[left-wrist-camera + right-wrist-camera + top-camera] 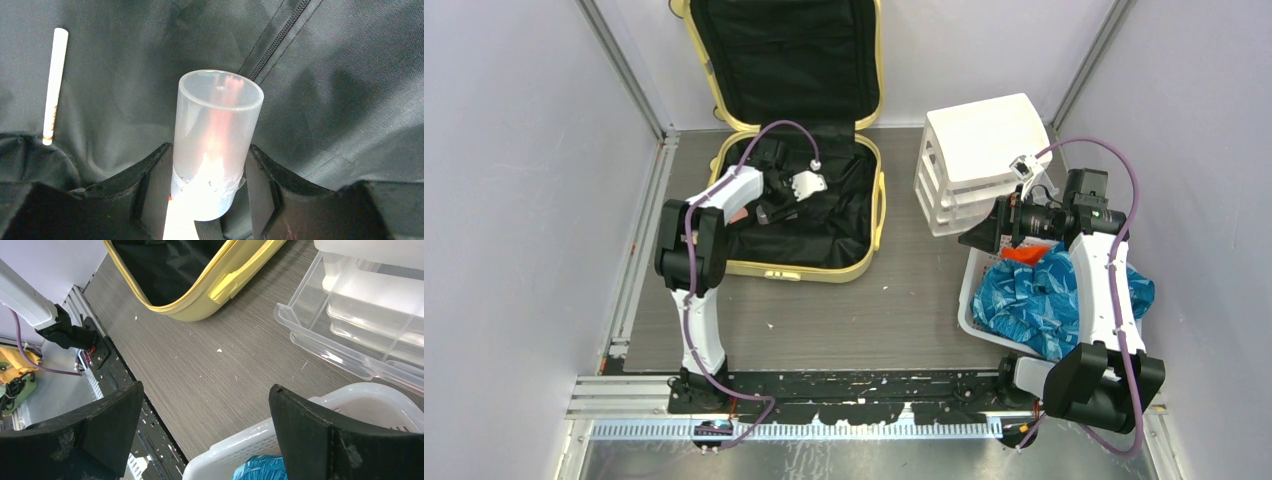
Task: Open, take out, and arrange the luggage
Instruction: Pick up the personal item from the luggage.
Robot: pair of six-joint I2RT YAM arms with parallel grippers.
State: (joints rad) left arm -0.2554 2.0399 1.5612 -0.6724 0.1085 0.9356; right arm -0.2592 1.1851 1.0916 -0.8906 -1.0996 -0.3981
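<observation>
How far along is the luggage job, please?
So far: the luggage lies open, and a blue bundle sits in the basket. In hand: the left claw grips a translucent tube inside. Left: a white stick on the lining; the right claw hangs open.

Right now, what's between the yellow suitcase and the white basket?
Just bare tabletop with white specks between suitcase and basket; the right wrist view shows it.

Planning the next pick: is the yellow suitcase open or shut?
Open: suitcase lies flat, lid raised at the back, black lining exposed.
</observation>
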